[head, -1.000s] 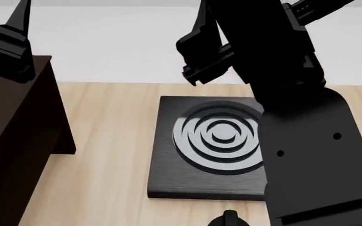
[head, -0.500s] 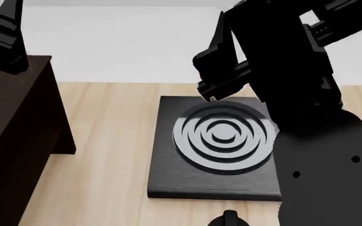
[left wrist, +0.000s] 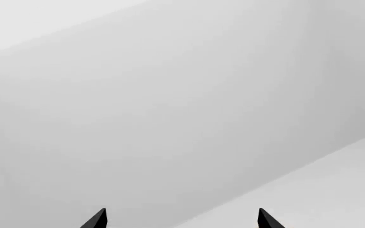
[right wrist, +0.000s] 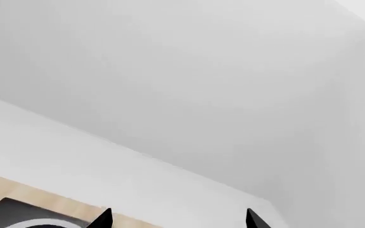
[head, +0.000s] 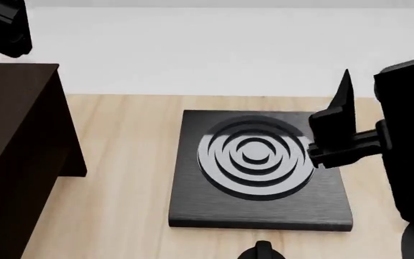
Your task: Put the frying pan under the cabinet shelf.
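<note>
Two grippers raised, fingers spread wide, both empty.
Right gripper [head: 340, 116] beside ringed plate [head: 257, 167] on bench [head: 121, 178]; cabinet shelf [head: 13, 145] below left gripper [left wrist: 179, 219]. Frying pan unseen; wrist views show mostly wall.

The head view looks down at a moderate slant across the table [head: 121, 178]; both wrist views tilt up at pale walls; the right wrist shares the stove plate [right wrist: 17, 213] with it.
</note>
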`<state>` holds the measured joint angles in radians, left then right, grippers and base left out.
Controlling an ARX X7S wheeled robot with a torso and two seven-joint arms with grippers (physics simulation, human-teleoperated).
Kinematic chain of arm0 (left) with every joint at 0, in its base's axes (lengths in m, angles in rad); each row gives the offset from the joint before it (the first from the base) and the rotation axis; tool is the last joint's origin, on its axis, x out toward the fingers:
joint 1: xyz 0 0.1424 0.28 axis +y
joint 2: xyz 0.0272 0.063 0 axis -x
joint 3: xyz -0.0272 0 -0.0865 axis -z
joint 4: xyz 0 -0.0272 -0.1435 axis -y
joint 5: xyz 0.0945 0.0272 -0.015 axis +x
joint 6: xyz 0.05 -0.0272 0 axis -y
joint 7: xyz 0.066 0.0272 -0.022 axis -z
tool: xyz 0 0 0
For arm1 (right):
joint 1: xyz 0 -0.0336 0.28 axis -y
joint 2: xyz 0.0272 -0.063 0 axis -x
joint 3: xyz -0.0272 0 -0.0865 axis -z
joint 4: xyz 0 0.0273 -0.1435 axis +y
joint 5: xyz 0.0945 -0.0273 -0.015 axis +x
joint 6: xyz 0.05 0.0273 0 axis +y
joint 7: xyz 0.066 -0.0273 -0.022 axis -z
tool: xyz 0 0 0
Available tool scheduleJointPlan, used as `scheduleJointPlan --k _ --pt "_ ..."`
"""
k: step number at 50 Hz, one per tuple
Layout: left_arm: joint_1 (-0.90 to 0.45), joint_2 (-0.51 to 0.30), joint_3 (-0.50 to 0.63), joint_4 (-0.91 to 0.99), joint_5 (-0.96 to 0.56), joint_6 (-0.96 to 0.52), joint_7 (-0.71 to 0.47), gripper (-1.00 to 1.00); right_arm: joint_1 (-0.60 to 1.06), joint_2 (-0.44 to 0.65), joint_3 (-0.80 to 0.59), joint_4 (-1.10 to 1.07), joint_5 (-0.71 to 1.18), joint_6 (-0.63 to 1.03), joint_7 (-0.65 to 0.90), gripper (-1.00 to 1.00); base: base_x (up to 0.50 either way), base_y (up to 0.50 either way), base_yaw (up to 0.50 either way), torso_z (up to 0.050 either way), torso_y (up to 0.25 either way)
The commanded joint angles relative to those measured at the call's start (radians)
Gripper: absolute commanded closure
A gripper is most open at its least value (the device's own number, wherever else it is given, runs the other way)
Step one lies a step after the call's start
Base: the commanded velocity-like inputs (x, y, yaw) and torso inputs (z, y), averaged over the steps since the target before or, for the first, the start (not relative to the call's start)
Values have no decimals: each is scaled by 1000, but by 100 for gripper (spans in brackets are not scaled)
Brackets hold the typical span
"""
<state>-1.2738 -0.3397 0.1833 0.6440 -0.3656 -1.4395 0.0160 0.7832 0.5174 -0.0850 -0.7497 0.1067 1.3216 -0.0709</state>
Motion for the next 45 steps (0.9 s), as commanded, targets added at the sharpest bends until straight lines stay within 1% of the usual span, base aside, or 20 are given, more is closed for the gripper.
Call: scheduleJointPlan --k 1,6,15,30,39,45 --pt "-54 0 8 5 -13 -32 0 -100 -142 24 158 -80 2 50 -8 -100 0 0 0 0 0" --pt "-63 -9 8 0 -14 -27 0 -100 -226 13 249 -107 4 36 -22 -100 0 0 0 0 0" --pt "-117 -12 22 -5 -21 -46 -1 -100 -347 1 358 -143 6 13 -48 -100 0 0 0 0 0" --pt "-162 -10 36 -12 -33 -59 -8 -100 -416 17 358 -121 -3 0 -47 -100 0 0 0 0 0" --pt "-161 -16 40 -20 -35 -41 -12 -100 -483 8 426 -163 -2 32 -61 -100 0 0 0 0 0" --pt "-159 -15 43 -23 -38 -34 -15 -100 -552 -12 475 -163 -5 6 -71 -100 0 0 0 0 0"
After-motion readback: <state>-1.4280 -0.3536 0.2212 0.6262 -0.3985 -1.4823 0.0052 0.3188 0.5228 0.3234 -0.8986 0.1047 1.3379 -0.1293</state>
